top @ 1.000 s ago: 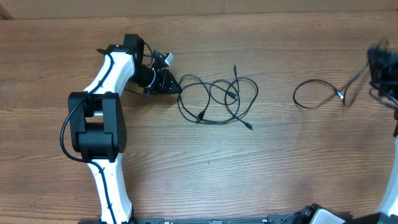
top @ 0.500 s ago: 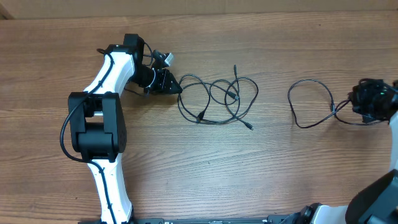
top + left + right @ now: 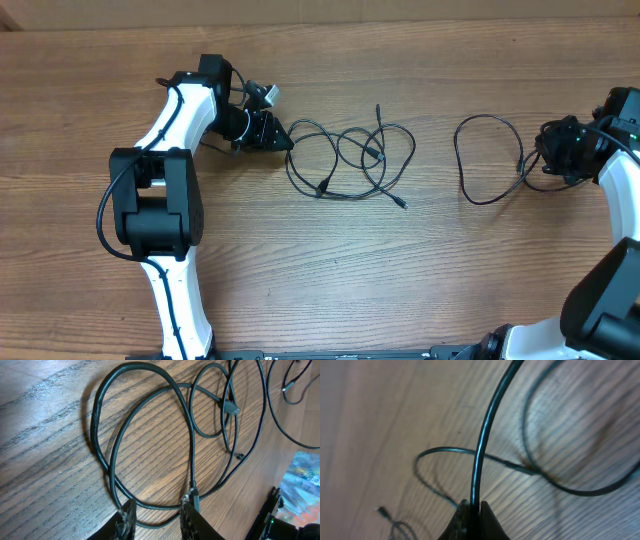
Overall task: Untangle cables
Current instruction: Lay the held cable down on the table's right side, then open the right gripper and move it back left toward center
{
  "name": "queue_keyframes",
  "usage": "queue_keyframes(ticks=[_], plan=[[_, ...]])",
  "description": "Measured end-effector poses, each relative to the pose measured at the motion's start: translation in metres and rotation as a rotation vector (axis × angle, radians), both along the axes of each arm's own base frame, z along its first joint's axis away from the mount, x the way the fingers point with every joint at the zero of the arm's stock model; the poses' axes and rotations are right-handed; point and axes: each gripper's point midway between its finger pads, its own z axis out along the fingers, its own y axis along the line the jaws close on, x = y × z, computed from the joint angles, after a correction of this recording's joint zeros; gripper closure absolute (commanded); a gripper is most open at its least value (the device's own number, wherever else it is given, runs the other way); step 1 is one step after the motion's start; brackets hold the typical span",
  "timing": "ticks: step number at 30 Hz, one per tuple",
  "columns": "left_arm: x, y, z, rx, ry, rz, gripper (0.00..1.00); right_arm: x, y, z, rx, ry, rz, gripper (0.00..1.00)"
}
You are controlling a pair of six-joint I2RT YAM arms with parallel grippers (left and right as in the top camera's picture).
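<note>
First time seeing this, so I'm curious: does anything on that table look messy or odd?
Yes. The cables mid-table are a snarl of crossing loops, while one separate cable lies apart on the right, pinched in the right arm's jaws. Nothing looks plainly broken.

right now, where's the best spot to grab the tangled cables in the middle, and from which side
Likely the straight free end poking out of the tangle on its far side, just below its tip. It lies clear of the loops, so a tool coming from above, jaws across the cord, should pinch one strand only. The right tool is busy, shut on the separate cable.
</note>
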Motion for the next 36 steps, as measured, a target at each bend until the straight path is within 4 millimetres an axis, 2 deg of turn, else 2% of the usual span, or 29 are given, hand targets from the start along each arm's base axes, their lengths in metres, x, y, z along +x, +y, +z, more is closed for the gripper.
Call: queue_keyframes(ticks=[1, 4, 5, 7, 13, 18, 24, 27, 30, 32, 34, 35, 36], plan=[[0.0, -0.001, 0.0, 0.001, 0.0, -0.003, 0.7, -0.002, -0.001, -0.004, 0.0, 0.019, -0.006, 0.63], [-0.001, -0.002, -0.001, 0.005, 0.0, -0.006, 0.7, -0.011, -0.002, -0.017, -0.004, 0.078, -0.004, 0.17], [-0.001, -0.002, -0.001, 0.005, 0.0, -0.006, 0.7, -0.013, -0.002, -0.02, -0.005, 0.094, -0.005, 0.09], [-0.001, -0.001, -0.001, 0.008, 0.0, -0.005, 0.68, -0.018, -0.003, -0.025, -0.011, 0.125, -0.009, 0.0], [-0.001, -0.001, -0.001, 0.008, -0.001, -0.005, 0.66, -0.039, -0.007, -0.034, -0.039, 0.228, -0.028, 0.0], [-0.001, -0.001, -0.001, 0.01, 0.0, -0.005, 0.65, -0.083, -0.015, -0.043, -0.105, 0.425, -0.071, 0.0], [-0.001, -0.001, -0.001, 0.011, 0.0, -0.005, 0.65, -0.134, -0.048, -0.043, -0.313, 0.639, -0.239, 0.0], [-0.001, -0.001, -0.001, 0.011, 0.0, -0.005, 0.65, -0.139, -0.064, -0.039, -0.399, 0.654, -0.3, 0.0], [-0.001, -0.001, -0.001, 0.011, 0.0, -0.005, 0.64, -0.126, -0.071, -0.038, -0.413, 0.594, -0.328, 0.02], [-0.001, -0.001, -0.001, 0.011, 0.0, -0.005, 0.64, -0.104, -0.064, -0.043, -0.354, 0.504, -0.27, 0.17], [-0.001, -0.001, -0.001, 0.011, 0.0, -0.005, 0.64, -0.079, -0.045, -0.047, -0.258, 0.408, -0.154, 0.37], [-0.001, -0.001, -0.001, 0.012, 0.0, -0.005, 0.64, -0.069, -0.034, -0.048, -0.213, 0.368, -0.097, 0.5], [-0.001, -0.001, -0.001, 0.012, -0.001, -0.005, 0.64, -0.061, -0.022, -0.048, -0.172, 0.334, -0.044, 0.67]])
